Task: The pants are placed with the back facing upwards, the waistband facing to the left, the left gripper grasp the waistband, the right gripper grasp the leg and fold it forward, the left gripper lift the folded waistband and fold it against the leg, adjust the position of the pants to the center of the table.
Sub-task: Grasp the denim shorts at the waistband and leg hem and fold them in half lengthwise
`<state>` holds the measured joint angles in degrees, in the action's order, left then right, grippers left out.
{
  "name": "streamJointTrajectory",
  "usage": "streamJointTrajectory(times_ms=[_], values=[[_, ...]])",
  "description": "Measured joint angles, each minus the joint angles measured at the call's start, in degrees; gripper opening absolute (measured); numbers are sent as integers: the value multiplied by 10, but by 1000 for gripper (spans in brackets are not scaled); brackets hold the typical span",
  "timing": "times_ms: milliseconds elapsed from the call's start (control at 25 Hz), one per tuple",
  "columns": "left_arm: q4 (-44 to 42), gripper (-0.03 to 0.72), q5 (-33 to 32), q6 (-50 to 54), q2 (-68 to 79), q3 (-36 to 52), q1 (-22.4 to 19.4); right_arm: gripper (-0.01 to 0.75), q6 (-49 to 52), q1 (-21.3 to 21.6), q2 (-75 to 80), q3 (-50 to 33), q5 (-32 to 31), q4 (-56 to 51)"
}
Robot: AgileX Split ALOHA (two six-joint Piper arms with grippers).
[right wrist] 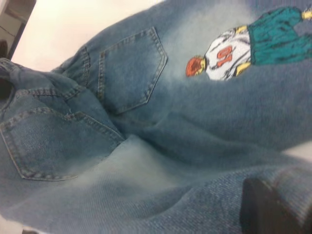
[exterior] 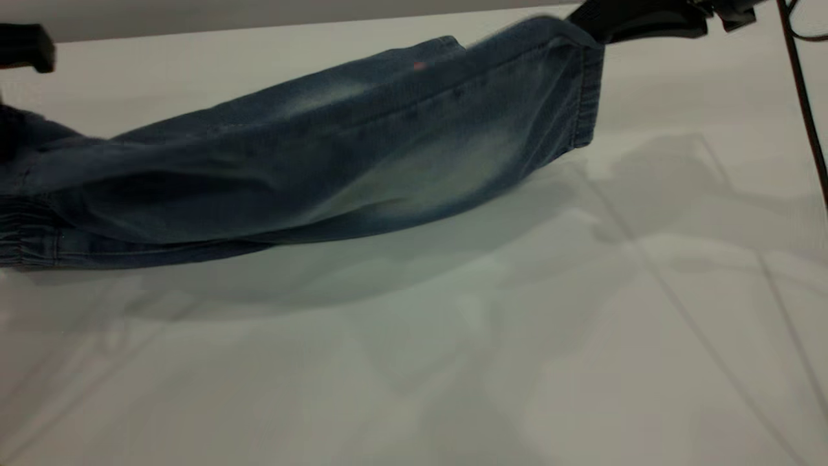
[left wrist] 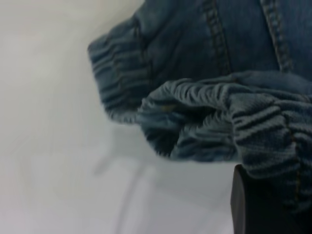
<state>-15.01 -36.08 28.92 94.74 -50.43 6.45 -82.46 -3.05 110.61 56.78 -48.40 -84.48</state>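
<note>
A: The left gripper (left wrist: pixel 263 204) was clenched on the waistband (left wrist: pixel 219 117), low at the table's (exterior: pixel 453 356) left edge.

B: And the right gripper (exterior: pixel 621 22) pinched the leg (exterior: pixel 453 149) hem, lifted. Both should have carried the pants (exterior: pixel 291 162) forward evenly, keeping the fold straight.
</note>
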Motion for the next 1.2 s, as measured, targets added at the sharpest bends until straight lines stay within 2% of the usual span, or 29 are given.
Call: streamJointTrajectory(times_ms=[360,880,1200], values=[[0,158,-44,-26,46,-73,0,15,13,-16,68,90,1,11],[-4,158,-61,-32,67,-103,-1,15,31,-51,148,205,1,25],[1,158,-83,-34,129,-175,-1,15,103,-57,182,283,1,91]])
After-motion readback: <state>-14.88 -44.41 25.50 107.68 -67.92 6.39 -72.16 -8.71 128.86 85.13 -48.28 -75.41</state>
